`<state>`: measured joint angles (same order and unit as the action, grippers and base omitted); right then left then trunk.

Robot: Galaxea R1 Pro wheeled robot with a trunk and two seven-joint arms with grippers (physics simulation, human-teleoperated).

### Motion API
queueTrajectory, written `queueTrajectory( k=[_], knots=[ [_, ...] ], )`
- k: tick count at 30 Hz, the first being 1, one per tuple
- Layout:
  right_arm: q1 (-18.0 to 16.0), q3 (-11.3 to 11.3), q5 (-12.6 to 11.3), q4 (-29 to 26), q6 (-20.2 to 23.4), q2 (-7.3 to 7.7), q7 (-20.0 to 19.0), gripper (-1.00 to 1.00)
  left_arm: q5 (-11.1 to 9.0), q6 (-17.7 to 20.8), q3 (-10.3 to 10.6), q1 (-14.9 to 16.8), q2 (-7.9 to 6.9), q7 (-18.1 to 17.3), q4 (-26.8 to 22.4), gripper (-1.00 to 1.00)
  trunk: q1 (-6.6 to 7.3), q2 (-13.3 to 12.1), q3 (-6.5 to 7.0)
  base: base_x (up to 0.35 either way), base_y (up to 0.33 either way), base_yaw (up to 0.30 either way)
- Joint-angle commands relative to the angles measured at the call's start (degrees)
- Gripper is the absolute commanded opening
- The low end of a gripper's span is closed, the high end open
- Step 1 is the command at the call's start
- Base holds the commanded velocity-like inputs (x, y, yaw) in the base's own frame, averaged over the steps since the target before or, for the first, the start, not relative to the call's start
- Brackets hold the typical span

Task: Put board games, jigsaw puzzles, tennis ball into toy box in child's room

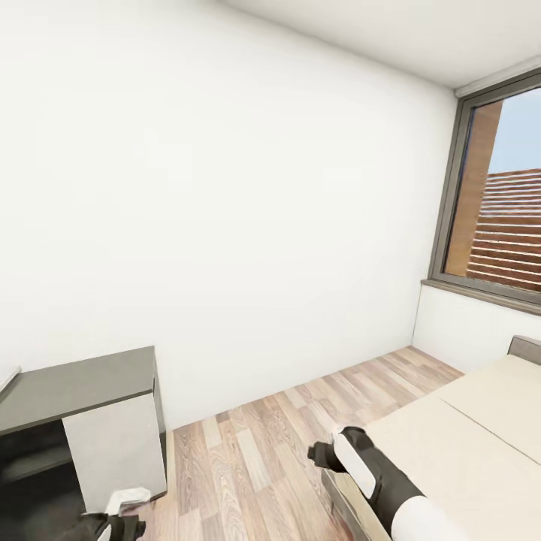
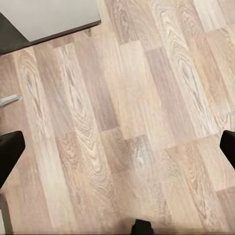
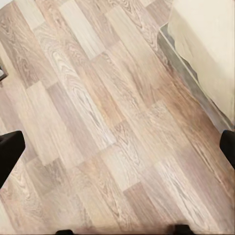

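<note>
At the lower left edge of the head view, the left hand hangs low beside a dark grey cabinet with a pale side panel. In the left wrist view the left hand is spread wide: its two dark fingertips sit at opposite edges of the picture with bare wood plank floor between them, and nothing is held or touched. A corner of the cabinet's pale panel with its dark base shows over the floor.

In the middle of the head view, a plain white wall runs down to the plank floor.

Further right, the right arm, black with a white sleeve, reaches out over the near corner of the bed. In the right wrist view the right hand is likewise fully open, its dark fingertips at the picture's two sides, with floor between them and nothing in its grip. The bed shows there as a beige mattress edge over a grey frame strip, apart from the fingers.

The bed lies at the right of the head view: a wide beige mattress with a seam along it and a low grey headboard at the far end. Above it, a dark-framed window looks out on brown slatted boards.
</note>
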<state>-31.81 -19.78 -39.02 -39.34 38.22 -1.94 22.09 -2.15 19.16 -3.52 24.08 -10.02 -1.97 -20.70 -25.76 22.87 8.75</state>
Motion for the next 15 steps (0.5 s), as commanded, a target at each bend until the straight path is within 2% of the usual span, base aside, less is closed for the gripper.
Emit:
queueTrajectory(
  k=[1, 4, 6, 10, 13, 15],
  knots=[
    [0.4, -1.7, -0.2, 1.1, -1.0, -0.09, 0.5, 1.0, -0.1, -1.5, -0.3, 0.0, 0.05, -0.2, 1.9, 1.0, -0.02, 0.1, -0.02, 0.0, 0.0, 0.0],
    [1.0, -7.5, 0.1, 2.7, -3.3, -0.28, 0.4, 1.0, 0.1, -5.7, -0.2, 0.0, 0.05, -0.2, 6.4, 1.0, -0.02, 0.1, -0.02, 0.0, 0.0, 0.0],
    [1.5, -10.2, 0.0, 3.1, -4.6, -0.35, 0.4, 1.0, 0.1, -7.8, -0.1, -0.1, 0.02, -0.1, 8.3, 1.0, -0.02, 0.1, -0.02, 0.0, 0.0, 0.0],
    [4.0, -12.1, 0.0, 3.4, -5.6, -0.78, 0.4, 1.0, 0.4, -11.2, 0.0, -0.4, 0.14, 0.0, 11.0, 1.0, -0.02, 0.1, -0.02, 0.0, 0.0, 0.0],
    [4.8, -13.0, 0.2, 4.4, -5.7, -2.93, 0.4, 1.0, 0.8, -14.3, 0.1, -0.7, 0.13, 0.5, 13.9, 1.0, -0.02, 0.1, -0.15, 0.0, 0.0, 0.0],
    [5.1, -13.8, 0.2, 6.7, -5.8, -3.67, 0.4, 1.0, 0.9, -16.1, 0.1, -0.9, 0.16, 0.6, 14.6, 1.0, -0.02, 0.1, -0.31, 0.0, 0.0, 0.0]
  ],
)
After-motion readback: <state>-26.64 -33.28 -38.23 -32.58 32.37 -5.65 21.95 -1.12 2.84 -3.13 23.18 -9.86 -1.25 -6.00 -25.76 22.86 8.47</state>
